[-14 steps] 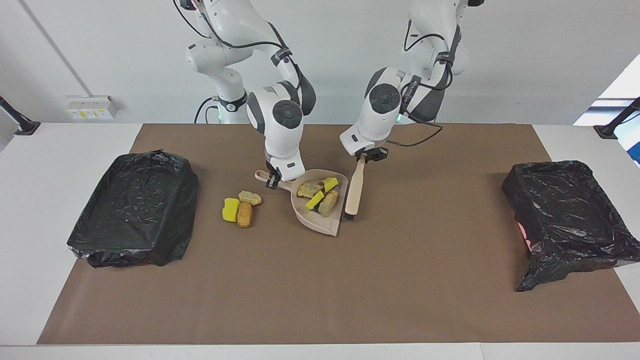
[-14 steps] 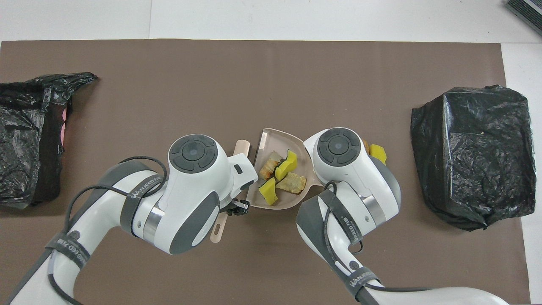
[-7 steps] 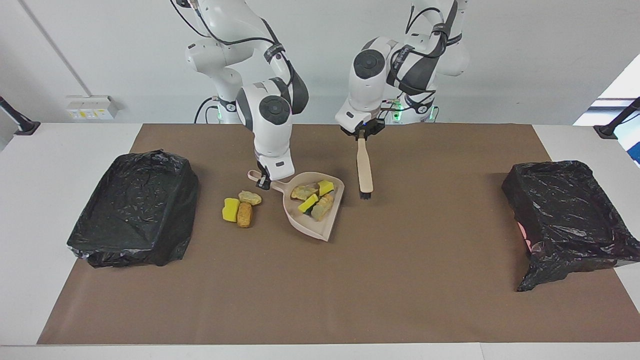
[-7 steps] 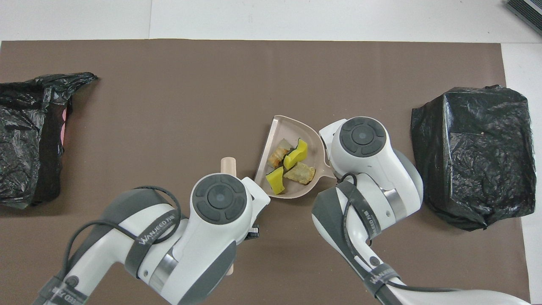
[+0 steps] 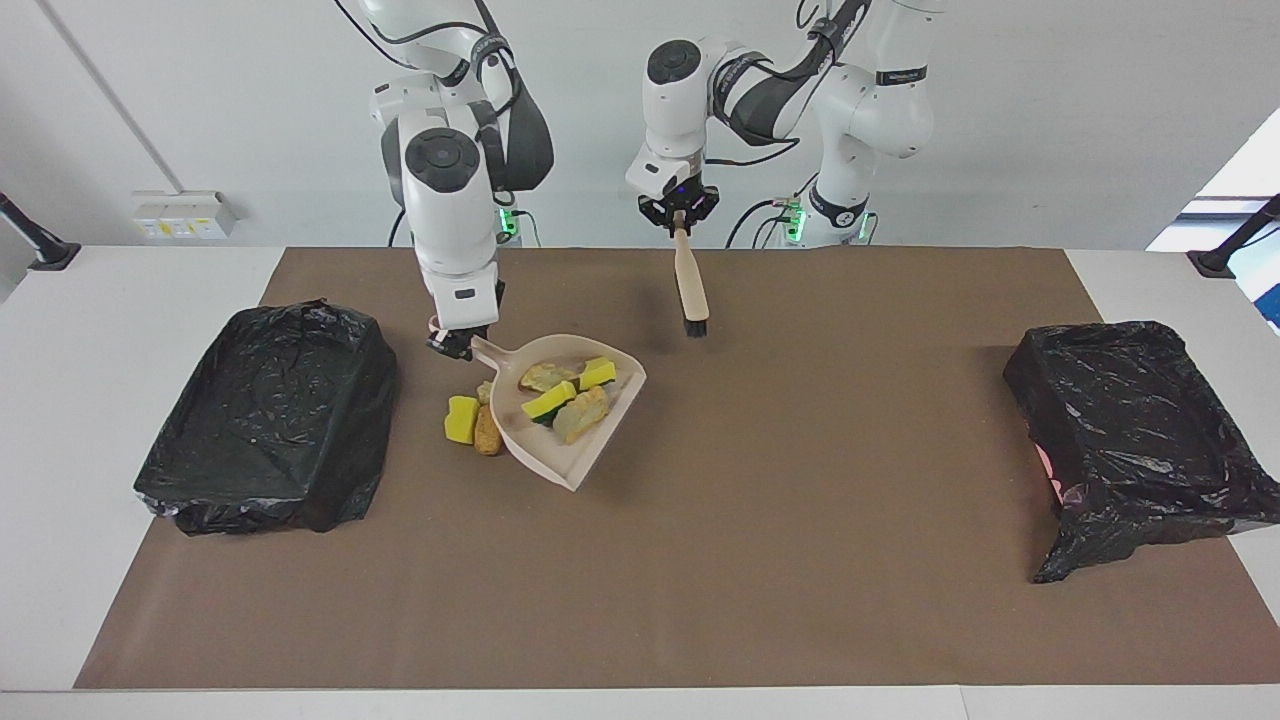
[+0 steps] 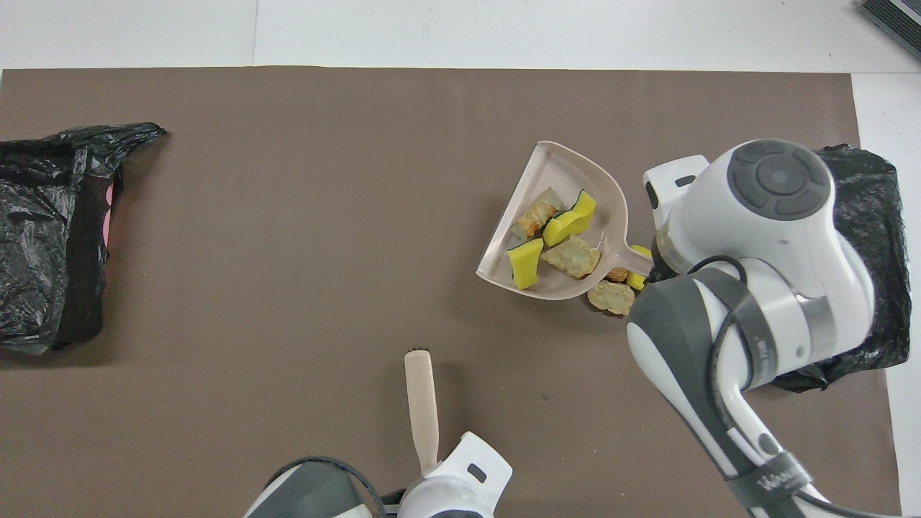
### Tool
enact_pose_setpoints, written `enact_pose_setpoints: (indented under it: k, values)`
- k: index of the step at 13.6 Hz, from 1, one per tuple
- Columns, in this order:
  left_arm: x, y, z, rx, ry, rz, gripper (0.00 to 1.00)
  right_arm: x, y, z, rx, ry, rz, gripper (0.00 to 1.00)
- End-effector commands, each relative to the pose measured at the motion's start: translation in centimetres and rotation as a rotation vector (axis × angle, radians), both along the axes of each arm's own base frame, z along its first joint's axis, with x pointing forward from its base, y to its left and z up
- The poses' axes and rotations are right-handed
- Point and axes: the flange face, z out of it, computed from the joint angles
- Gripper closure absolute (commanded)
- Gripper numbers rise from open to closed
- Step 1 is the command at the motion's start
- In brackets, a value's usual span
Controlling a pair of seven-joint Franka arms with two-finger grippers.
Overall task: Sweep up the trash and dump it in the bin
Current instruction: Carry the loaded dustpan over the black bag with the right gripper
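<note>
My right gripper (image 5: 452,344) is shut on the handle of the beige dustpan (image 5: 565,457), which hangs tilted well above the mat. In the pan (image 6: 557,169) lie several pieces of trash (image 5: 549,402), yellow foam and tan lumps (image 6: 570,256). Three loose pieces stay on the mat under the pan's handle end: a yellow one (image 5: 461,420), an orange-brown one (image 5: 488,433) and a tan one (image 6: 610,297). My left gripper (image 5: 680,220) is shut on the beige brush (image 5: 689,283), which hangs bristles down in the air. The black-bagged bin (image 5: 270,415) sits at the right arm's end.
A second black-bagged bin (image 5: 1140,430) sits at the left arm's end of the table (image 6: 43,237). The brown mat (image 5: 800,560) covers the table. In the overhead view the right arm covers much of the bin (image 6: 874,216) at its end.
Both arms have risen. The right gripper carried the loaded dustpan toward the bin at the right arm's end, over the loose pieces. The left gripper drew the brush up and back toward the robots.
</note>
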Motion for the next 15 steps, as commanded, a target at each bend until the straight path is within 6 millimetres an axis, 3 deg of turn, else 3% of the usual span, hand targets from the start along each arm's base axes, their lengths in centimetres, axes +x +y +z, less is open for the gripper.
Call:
enact_pose_setpoints:
  k: [1,4,8,11,13,15]
  values:
    - [-3.1,0.8,-2.1,-0.03,-0.03,-0.001,1.0,0.6,-7.3,3.2,0.031,-0.015,-0.013,1.0]
    - [-4.9,1.0,-4.2,-0.05,-0.022,-0.019,1.0,-0.1,-16.9,3.2,0.05,0.027,-0.12,1.0]
    - [-5.0,1.1,-5.1,-0.084,-0.007,-0.024,1.0,-3.7,-30.5,3.4,0.064,0.061,-0.201,1.0]
    - [-5.7,1.2,-6.0,-0.067,0.004,-0.034,1.0,-5.0,-36.4,5.4,-0.007,0.046,-0.139,1.0]
    - [-5.9,1.7,-6.7,-0.053,0.01,-0.033,1.0,-4.8,-39.8,3.4,-0.032,0.096,-0.125,1.0]
    - [-6.0,1.7,-6.9,-0.053,0.013,-0.038,1.0,-3.9,-41.3,3.6,-0.075,0.088,-0.061,1.0]
